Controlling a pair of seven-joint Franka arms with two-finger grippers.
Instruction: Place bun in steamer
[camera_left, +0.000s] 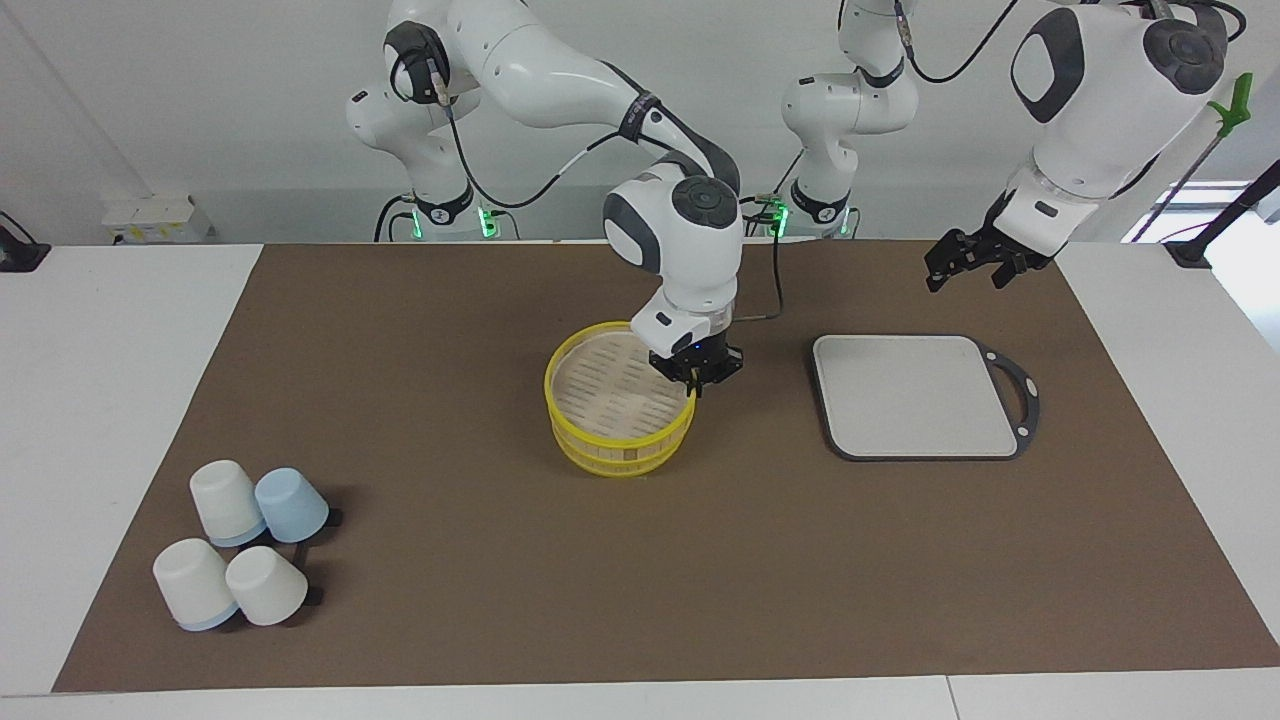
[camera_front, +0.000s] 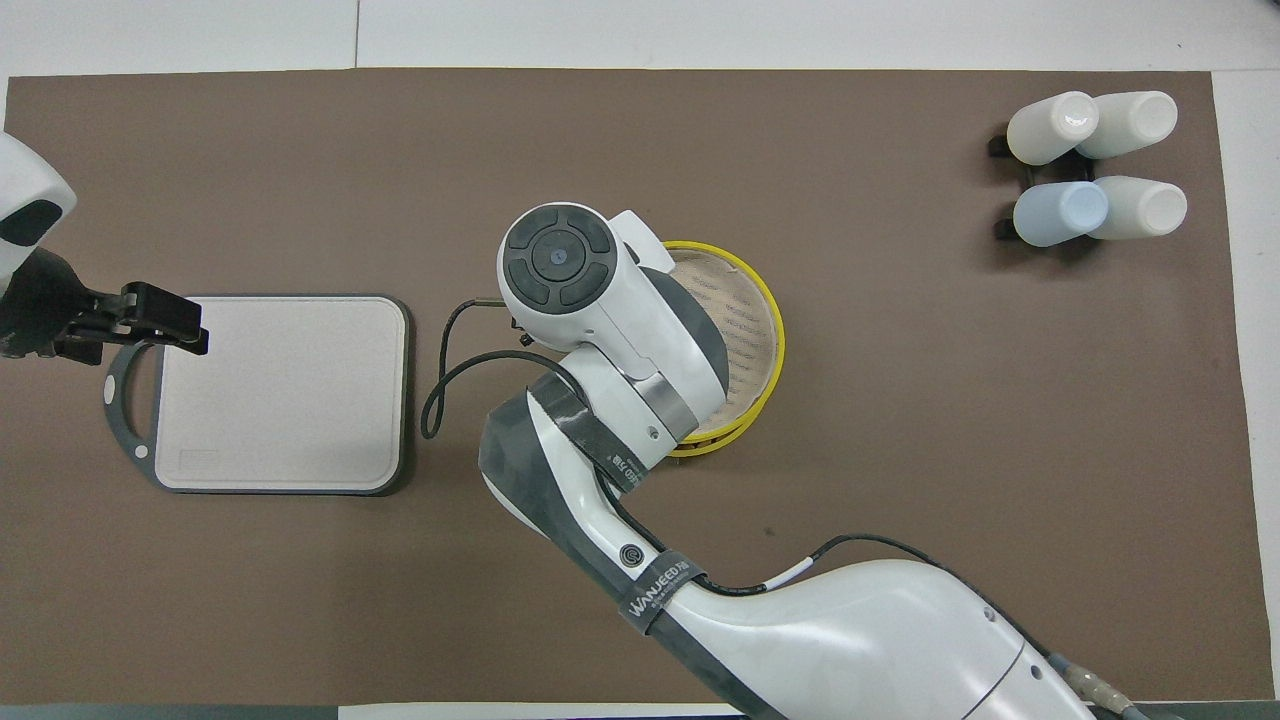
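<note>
The bun does not show in either view, so I cannot tell where it is; the gray tray (camera_left: 915, 395) looks bare. The steamer (camera_left: 620, 400) sits in the middle of the brown mat (camera_left: 450, 600), with its slatted lid or floor showing on top inside the yellow rim. The right gripper (camera_left: 697, 378) is down at the steamer's rim, on the side toward the tray, and its fingers look pinched on the rim or lid edge, though I cannot be sure of that. I think a bun would be soft, light and easy to squash, so it should be held gently around its middle. The steamer looks light and stiff, and its thin rim seems a good place to hold. The left gripper (camera_left: 975, 262) waits in the air near the tray's black handle (camera_left: 1020, 400), with its fingers apart and nothing in them. Four cups (camera_left: 245, 545) lie together at the right arm's end of the table.
</note>
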